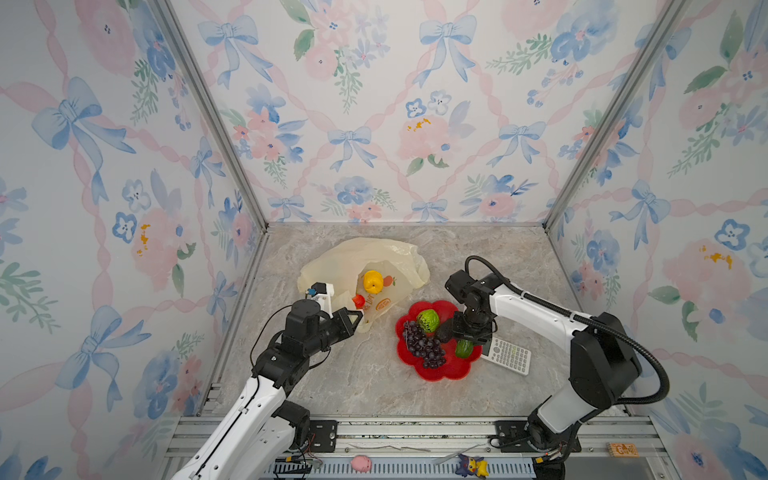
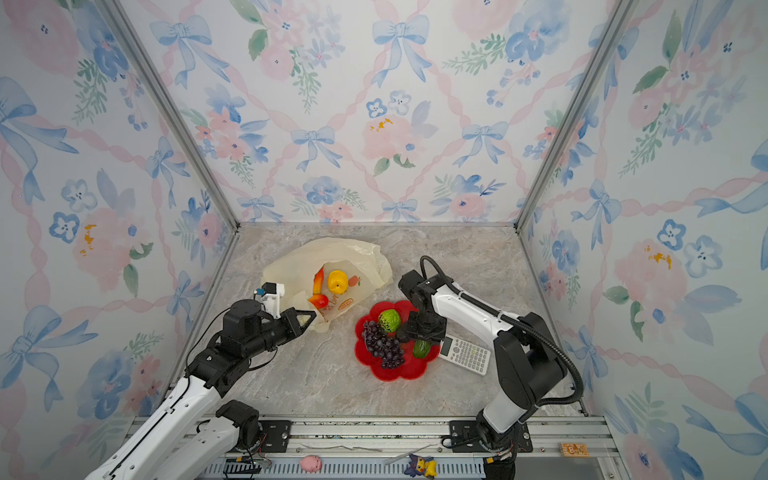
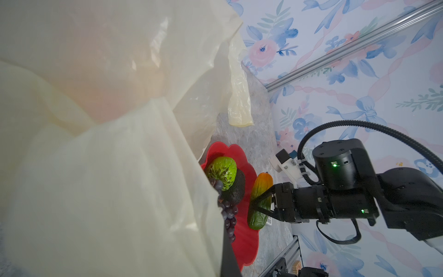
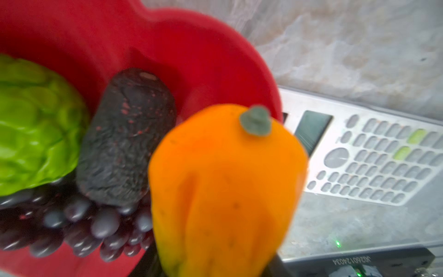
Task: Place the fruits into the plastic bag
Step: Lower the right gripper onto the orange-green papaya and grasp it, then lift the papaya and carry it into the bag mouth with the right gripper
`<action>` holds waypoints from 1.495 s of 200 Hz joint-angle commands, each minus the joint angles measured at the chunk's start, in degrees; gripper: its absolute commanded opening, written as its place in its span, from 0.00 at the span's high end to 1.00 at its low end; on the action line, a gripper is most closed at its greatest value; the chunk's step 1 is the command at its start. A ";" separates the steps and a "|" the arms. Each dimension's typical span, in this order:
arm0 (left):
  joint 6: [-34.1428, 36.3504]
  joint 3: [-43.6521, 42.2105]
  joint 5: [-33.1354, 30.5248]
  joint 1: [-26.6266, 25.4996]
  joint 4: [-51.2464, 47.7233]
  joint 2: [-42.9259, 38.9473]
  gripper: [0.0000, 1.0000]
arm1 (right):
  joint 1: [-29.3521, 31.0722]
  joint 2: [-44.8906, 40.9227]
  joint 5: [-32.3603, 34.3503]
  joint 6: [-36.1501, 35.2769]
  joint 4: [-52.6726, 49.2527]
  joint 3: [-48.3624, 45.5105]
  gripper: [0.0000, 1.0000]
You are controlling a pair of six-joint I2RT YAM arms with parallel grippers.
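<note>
The plastic bag [image 1: 332, 266] lies at the back left with its mouth open. My left gripper [image 1: 355, 318] is shut on the bag's near edge, and the film fills the left half of the left wrist view. Inside the bag lie a yellow lumpy fruit [image 1: 372, 281], a red-yellow mango [image 2: 318, 281] and a red fruit [image 2: 318, 300]. The red dish [image 1: 440, 374] holds a green ball [image 1: 428, 321], a dark avocado [image 4: 127, 148] and a purple grape bunch [image 1: 424, 347]. My right gripper [image 3: 253, 206] reaches down over the dish's right edge, shut on the green-orange mango [image 3: 260, 203].
A grey calculator [image 1: 507, 355] lies against the dish's right side, under my right wrist. Small toys, a pink pig [image 1: 360, 462] and a blue-yellow figure [image 1: 471, 465], sit on the front rail. Papered walls close in the left, back and right.
</note>
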 commanded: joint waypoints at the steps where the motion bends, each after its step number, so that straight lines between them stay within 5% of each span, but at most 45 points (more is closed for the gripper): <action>1: -0.79 -1.07 -0.46 0.48 -0.38 -0.45 1.00 | 0.69 -3.83 2.03 -1.60 -5.23 3.38 0.65; 64: -1.11 -0.67 0.06 0.45 -0.32 0.43 1.00 | 0.68 -11.19 -5.46 -5.78 -0.64 7.99 0.66; 123: -1.36 -0.11 0.33 0.45 -0.27 0.68 1.00 | 2.28 -13.01 -20.75 -5.50 15.10 9.83 0.66; 199: -0.75 0.37 0.85 0.45 -0.26 0.97 1.00 | 10.15 5.81 -36.35 -11.51 13.91 24.22 0.66; 299: 0.74 1.05 1.47 0.46 -0.38 1.18 1.00 | 12.13 27.16 -40.01 -18.04 2.01 43.09 0.67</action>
